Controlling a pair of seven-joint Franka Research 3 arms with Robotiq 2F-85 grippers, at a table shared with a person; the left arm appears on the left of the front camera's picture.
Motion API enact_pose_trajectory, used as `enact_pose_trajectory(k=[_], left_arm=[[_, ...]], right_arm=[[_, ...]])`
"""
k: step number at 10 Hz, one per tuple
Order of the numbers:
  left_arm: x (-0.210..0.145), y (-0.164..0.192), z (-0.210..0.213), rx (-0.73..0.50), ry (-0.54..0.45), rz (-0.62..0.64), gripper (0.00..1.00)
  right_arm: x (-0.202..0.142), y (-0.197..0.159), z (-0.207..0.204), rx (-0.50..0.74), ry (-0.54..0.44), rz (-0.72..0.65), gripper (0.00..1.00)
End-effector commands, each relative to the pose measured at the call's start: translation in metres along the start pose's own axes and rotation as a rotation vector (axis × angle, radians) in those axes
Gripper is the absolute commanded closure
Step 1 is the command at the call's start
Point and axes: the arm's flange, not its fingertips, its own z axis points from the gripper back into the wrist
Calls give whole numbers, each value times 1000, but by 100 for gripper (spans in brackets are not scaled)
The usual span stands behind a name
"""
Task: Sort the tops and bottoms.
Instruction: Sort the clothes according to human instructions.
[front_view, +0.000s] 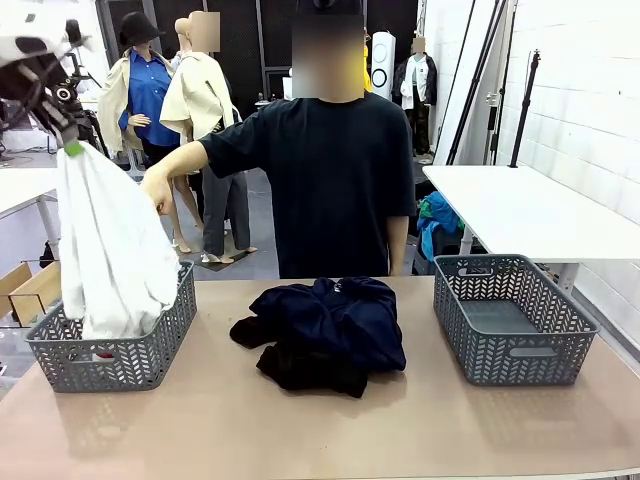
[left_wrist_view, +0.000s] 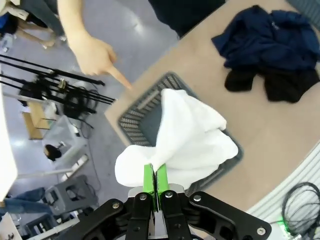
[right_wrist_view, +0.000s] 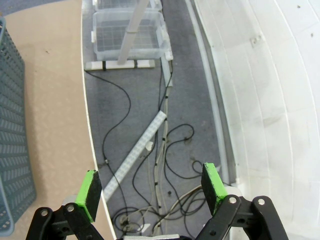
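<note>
A white top hangs from my left gripper, which is shut on its upper edge high above the left grey basket. The cloth's lower end rests inside that basket. In the left wrist view the green pads pinch the white top over the basket. The bottoms, navy and black garments, lie heaped at the table's middle, and appear as a dark pile in the left wrist view. My right gripper is open off the table's side, over the floor.
An empty grey basket stands at the right of the table. The person stands at the far edge, one hand stretched toward the left basket, its finger pointing at it. Cables and plastic bins lie on the floor beyond the table edge.
</note>
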Motion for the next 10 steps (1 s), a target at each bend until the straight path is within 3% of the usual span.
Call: enact_pose_trajectory(k=[1,3,4,8,9,10], left_arm=[[-10,-12,-6,-10,-17,12,100],[-10,-18,-13,-37,-22,-8,100],[-9,-18,-13,-41,-13,-8,90],[-9,-13,-14,-46,2,5,10],[-9,-11,-14,-48,-1,8,0],[-9,-9,-11,-53,-14,26,0]], right_arm=[[1,1,0,-2,1,6,0],[1,1,0,-2,1,6,0],[1,1,0,-2,1,6,0],[1,1,0,-2,1,6,0],[1,1,0,-2,1,6,0],[1,1,0,-2,1,6,0]])
